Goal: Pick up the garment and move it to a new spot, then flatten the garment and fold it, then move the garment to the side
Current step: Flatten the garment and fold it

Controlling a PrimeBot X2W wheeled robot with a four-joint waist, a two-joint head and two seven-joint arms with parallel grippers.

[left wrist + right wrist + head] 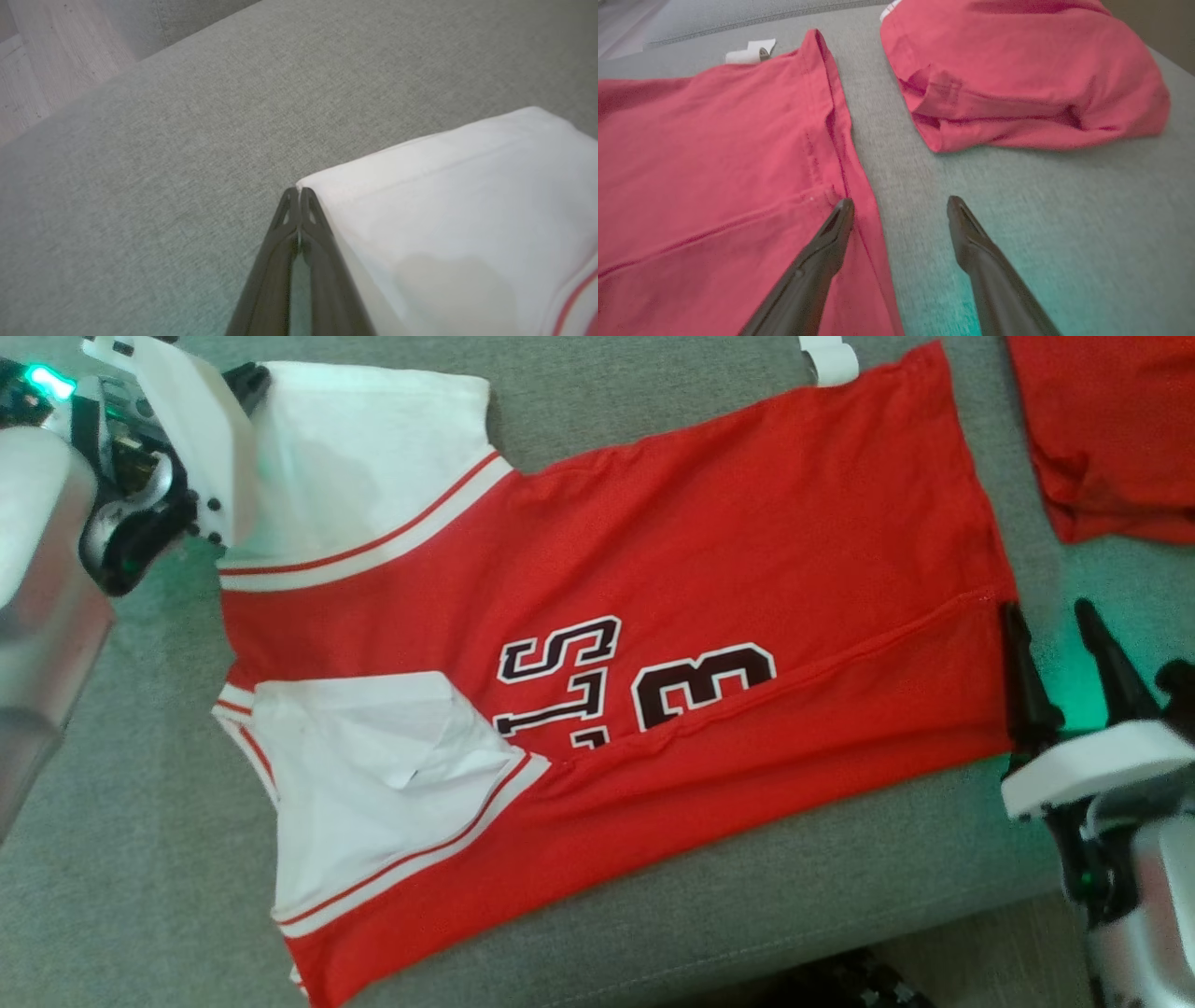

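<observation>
The garment [709, 551] is a red jersey with white sleeves and dark numbers, lying spread on a grey sofa cushion [140, 803]. Its lower long edge is folded up over the print. My left gripper [245, 378] is at the far corner of the upper white sleeve. In the left wrist view its tips [299, 190] are shut together exactly on that sleeve's [444, 196] corner. My right gripper [1046, 609] stands open at the hem. One finger rests over the garment's [714, 154] red edge and the other over bare cushion, around the gripper's midpoint [900, 200].
A second, crumpled red garment [1111, 429] lies to the right, close beyond the hem [1017, 79]. A white tag [829, 359] pokes out at the jersey's far edge. The cushion's front edge drops to pale floor [990, 943], and wooden floor [46, 60] lies past its left end.
</observation>
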